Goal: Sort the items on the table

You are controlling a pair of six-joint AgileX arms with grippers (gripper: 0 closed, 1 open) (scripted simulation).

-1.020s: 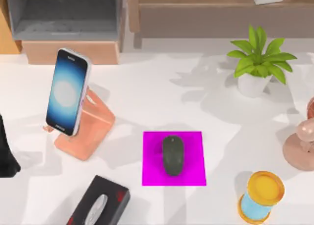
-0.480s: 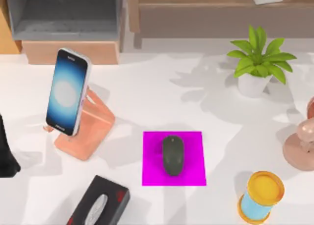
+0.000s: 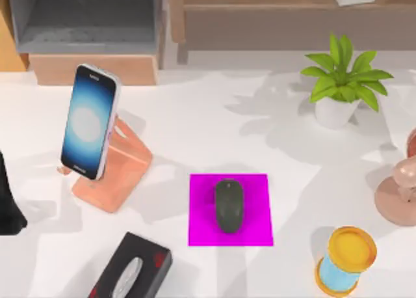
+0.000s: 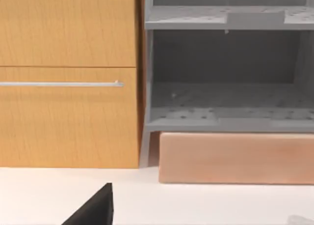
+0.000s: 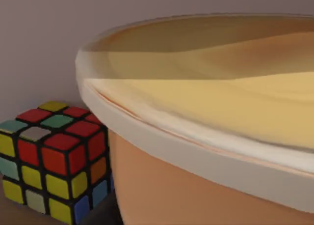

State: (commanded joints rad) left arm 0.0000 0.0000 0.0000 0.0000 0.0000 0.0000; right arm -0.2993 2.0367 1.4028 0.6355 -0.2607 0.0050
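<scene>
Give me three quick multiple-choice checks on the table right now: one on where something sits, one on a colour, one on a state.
1. Where does the mouse lie?
A. on the magenta mat
B. on the tissue box
C. beside the plant pot

2. What colour is the stand under the smartphone?
A. green
B. salmon pink
C. black

3. How does the smartphone stand?
A. flat on the table, screen down
B. propped up on the stand, screen lit
C. lying on the mat

Answers:
1 A, the top view shows the dark grey mouse inside the mat's edges.
2 B, the wedge below the phone is salmon pink.
3 B, the phone leans raised on the stand with a glowing blue-white screen.
</scene>
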